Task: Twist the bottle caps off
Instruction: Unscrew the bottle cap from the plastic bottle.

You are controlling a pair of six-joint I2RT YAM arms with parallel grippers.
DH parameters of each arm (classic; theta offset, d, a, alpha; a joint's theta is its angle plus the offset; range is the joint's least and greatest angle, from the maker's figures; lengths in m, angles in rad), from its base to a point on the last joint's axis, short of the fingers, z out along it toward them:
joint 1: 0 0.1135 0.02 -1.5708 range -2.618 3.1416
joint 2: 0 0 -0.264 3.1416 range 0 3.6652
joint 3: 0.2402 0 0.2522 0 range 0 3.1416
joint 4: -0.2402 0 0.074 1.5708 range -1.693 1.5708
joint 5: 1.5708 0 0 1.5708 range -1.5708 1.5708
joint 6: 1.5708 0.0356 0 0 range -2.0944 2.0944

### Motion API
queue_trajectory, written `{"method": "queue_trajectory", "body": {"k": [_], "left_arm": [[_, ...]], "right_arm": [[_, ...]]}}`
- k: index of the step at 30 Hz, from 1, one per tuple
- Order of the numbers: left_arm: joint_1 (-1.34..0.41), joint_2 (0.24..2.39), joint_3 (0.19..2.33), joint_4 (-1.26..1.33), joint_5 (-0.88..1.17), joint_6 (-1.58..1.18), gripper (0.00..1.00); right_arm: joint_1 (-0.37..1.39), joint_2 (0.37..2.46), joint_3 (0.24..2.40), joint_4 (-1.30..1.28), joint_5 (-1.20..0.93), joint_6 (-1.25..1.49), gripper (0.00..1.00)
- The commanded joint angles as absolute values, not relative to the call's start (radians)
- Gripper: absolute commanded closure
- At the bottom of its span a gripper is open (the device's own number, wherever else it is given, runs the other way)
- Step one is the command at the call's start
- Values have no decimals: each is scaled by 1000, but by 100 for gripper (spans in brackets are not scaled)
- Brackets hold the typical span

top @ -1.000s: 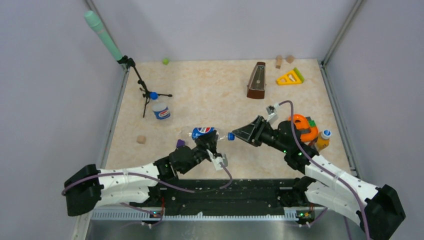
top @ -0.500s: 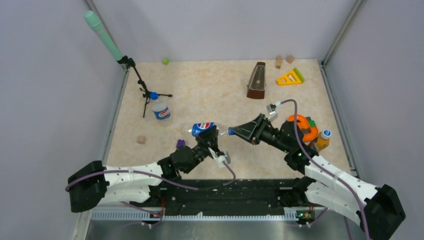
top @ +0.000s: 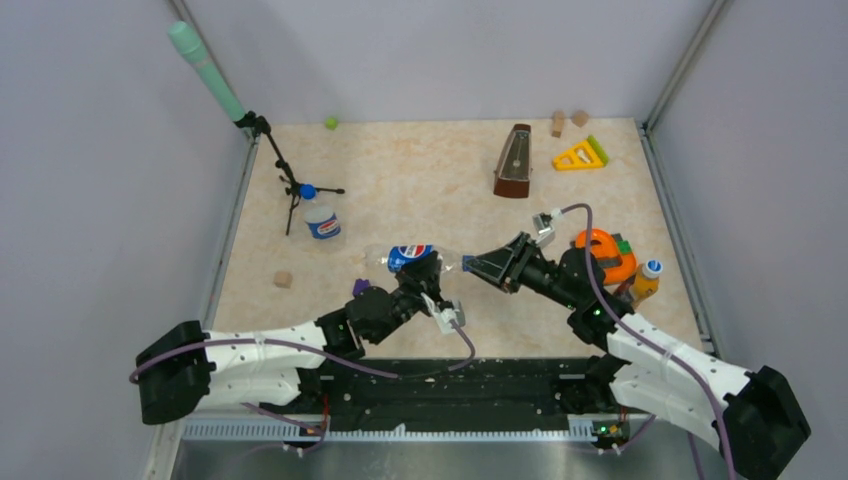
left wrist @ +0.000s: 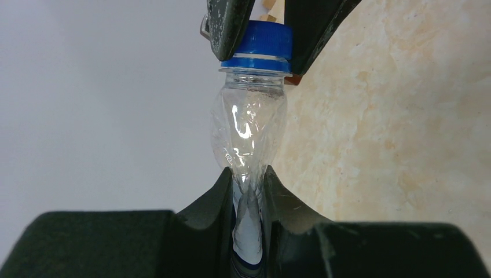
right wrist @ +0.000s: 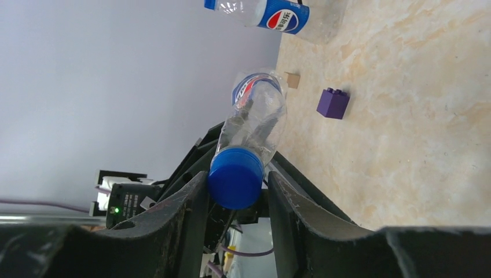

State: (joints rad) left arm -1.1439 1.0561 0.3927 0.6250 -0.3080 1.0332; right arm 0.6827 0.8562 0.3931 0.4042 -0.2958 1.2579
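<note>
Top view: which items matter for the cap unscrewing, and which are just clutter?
Job: held bottle, held bottle's cap, left gripper, right gripper, standing bottle, standing bottle's cap, orange bottle, pale cap.
Clutter: metronome, yellow wedge, purple cube, wooden blocks, green ball, mic stand, orange toy.

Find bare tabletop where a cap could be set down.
Widest: rear centre, between the standing bottle and the metronome. Also the strip between the right hand and the near edge. Crowded: mid-table around the held bottle, and the right side by the orange toy.
</note>
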Motion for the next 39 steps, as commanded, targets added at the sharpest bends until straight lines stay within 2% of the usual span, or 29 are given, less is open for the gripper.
{"method": "queue_trajectory", "body": {"k": [1, 5, 7, 8, 9, 10, 12, 13, 15, 17, 29, 39], "left_arm": [[-1149, 1018, 423, 626, -302, 1009, 100], [-1149, 996, 422, 593, -310, 999, 100], [-1148, 994, 423, 583, -320, 993, 100], [-1149, 997, 424, 580, -330, 992, 100], [-1149, 1000, 425, 576, -336, 992, 100], [-1148, 1000, 425, 575, -336, 990, 100], [-1148, 1001, 426, 573, -334, 985, 100], [-1149, 1003, 427, 572, -336, 985, 100], [-1148, 1005, 428, 572, -340, 982, 100], [-1149, 1002, 429, 567, -339, 976, 100], [-1140, 927, 530, 268, -192, 750, 100], [-1023, 875, 694, -63, 159, 544, 100]], "right_arm": [[687, 825, 389, 453, -271, 1273, 59], [686, 817, 381, 457, -268, 1273, 68], [686, 818, 376, 472, -278, 1266, 89], [686, 818, 376, 490, -286, 1258, 93], [686, 818, 377, 493, -292, 1253, 93], [686, 819, 379, 491, -294, 1251, 89], [686, 821, 385, 488, -300, 1243, 74], [686, 823, 386, 488, -302, 1241, 76], [686, 823, 385, 496, -308, 1231, 94], [686, 829, 388, 508, -325, 1211, 100], [686, 861, 478, 354, -392, 950, 100], [686, 844, 514, 235, -478, 726, 100]]}}
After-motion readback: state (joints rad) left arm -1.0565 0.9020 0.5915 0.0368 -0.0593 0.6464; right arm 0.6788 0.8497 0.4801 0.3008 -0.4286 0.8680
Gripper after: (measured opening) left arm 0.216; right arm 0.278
